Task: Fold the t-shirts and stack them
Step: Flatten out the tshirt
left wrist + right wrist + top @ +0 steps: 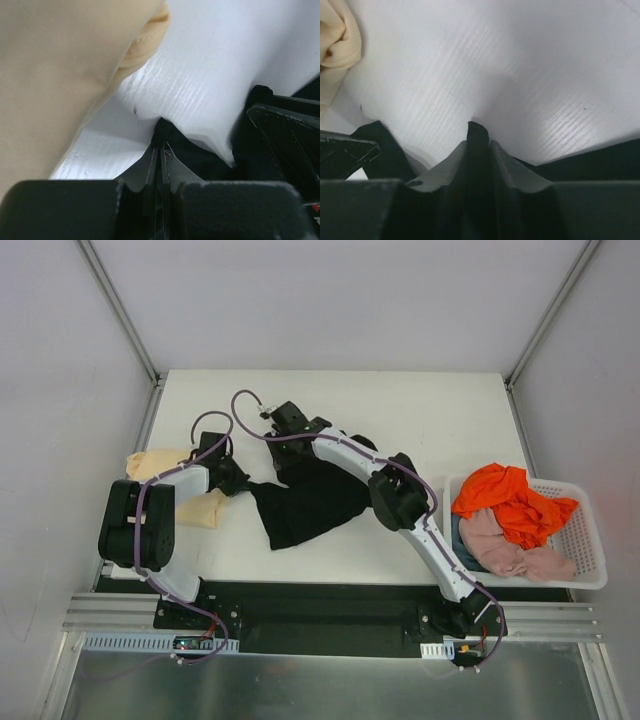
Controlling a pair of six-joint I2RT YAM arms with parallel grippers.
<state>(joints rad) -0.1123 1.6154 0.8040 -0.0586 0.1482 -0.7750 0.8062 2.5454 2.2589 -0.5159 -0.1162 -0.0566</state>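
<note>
At far left of the worktop (430,410): pale tan t-shirt (155,465), folded near the left edge, partly crossed by the left arm. Just to its right, left claw (232,477), fingers pressed together on an edge of the black t-shirt (310,502); a nub of dark cloth showing past the tips in the left wrist view, tan fabric close alongside. Black t-shirt itself crumpled mid-worktop, spread from that pinch toward the near right. At its far edge, right claw (286,462), closing on another fold of the same black cloth, a dark peak standing up between the two fingers in the right wrist view. Far right, white mesh basket (590,540) at the worktop's right edge, holding an orange t-shirt (505,498) heaped over a pink t-shirt (515,555).
</note>
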